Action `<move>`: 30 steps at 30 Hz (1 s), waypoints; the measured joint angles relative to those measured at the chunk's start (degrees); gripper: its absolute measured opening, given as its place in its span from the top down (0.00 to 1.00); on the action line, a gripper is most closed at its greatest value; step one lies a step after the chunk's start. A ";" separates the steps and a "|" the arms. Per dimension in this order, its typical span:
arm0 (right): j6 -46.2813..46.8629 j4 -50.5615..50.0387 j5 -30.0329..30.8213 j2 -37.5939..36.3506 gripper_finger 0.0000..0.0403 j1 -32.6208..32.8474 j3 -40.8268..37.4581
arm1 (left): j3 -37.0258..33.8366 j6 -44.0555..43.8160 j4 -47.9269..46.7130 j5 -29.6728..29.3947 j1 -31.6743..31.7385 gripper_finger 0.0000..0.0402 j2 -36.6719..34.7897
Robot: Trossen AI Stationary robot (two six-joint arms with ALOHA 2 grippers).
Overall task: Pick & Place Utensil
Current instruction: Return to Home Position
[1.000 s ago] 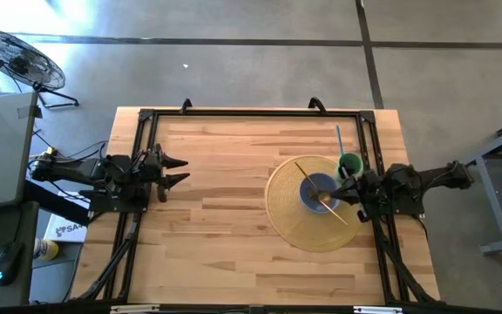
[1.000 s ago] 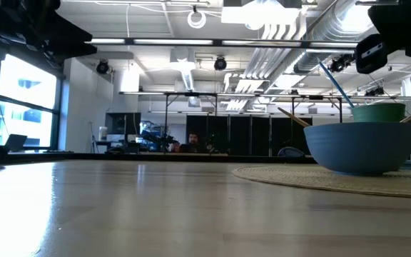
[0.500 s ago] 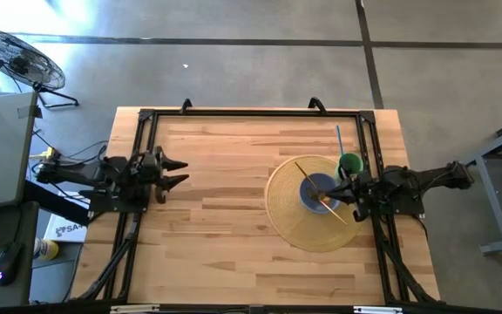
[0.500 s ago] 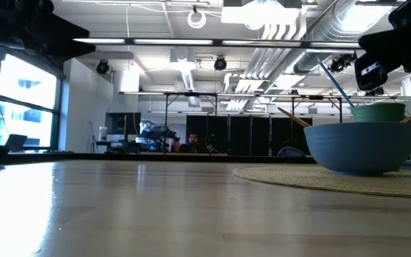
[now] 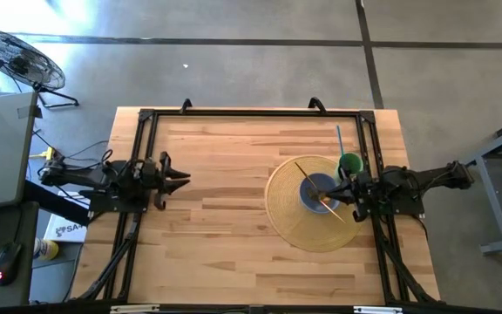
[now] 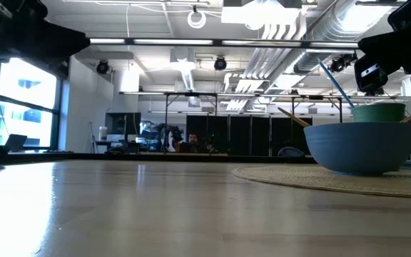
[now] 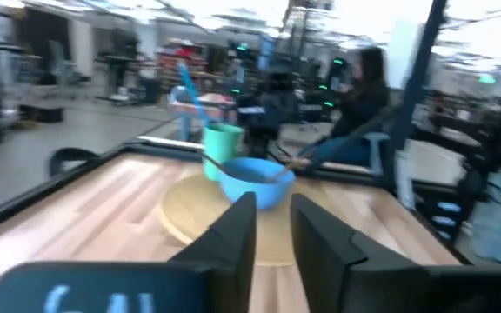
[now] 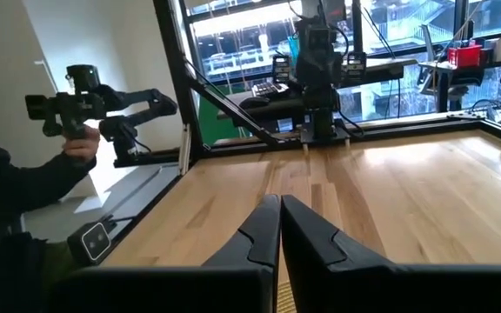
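Note:
A blue bowl (image 5: 318, 190) stands on a round woven mat (image 5: 299, 222) at the table's right. Two wooden utensils (image 5: 307, 172) (image 5: 335, 211) lean in the bowl, reaching over its rim. Beside it, toward the far right, a green cup (image 5: 349, 163) holds a blue utensil (image 5: 338, 139). My right gripper (image 5: 343, 194) is shut and empty, hovering at the bowl's right side. At the table's left edge my left gripper (image 5: 184, 179) hangs over bare wood, its fingers (image 7: 233, 230) a small gap apart with nothing between them.
A black frame rail (image 5: 251, 112) runs around the tabletop. Bare wood (image 5: 225, 209) lies between the two arms. Beyond the table's near edge, a person's hand (image 8: 81, 143) holds a dark controller device. A fan (image 5: 16, 57) stands on the floor.
My left gripper's fingers have drawn much closer together while the arm stays at the table's left edge. My right gripper has stayed at the bowl's right side. The bowl, cup and utensils have not moved.

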 joint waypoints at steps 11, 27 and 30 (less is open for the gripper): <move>0.00 -0.13 0.02 0.13 0.99 0.00 0.00 | -3.13 0.90 1.90 5.85 0.02 0.98 0.92; 0.00 -0.15 0.00 0.15 1.00 -0.01 0.00 | -3.28 2.97 -2.14 10.88 0.00 1.00 0.87; 0.00 -0.15 0.00 0.15 0.99 0.00 0.00 | -3.28 2.97 -3.32 10.54 0.00 1.00 1.03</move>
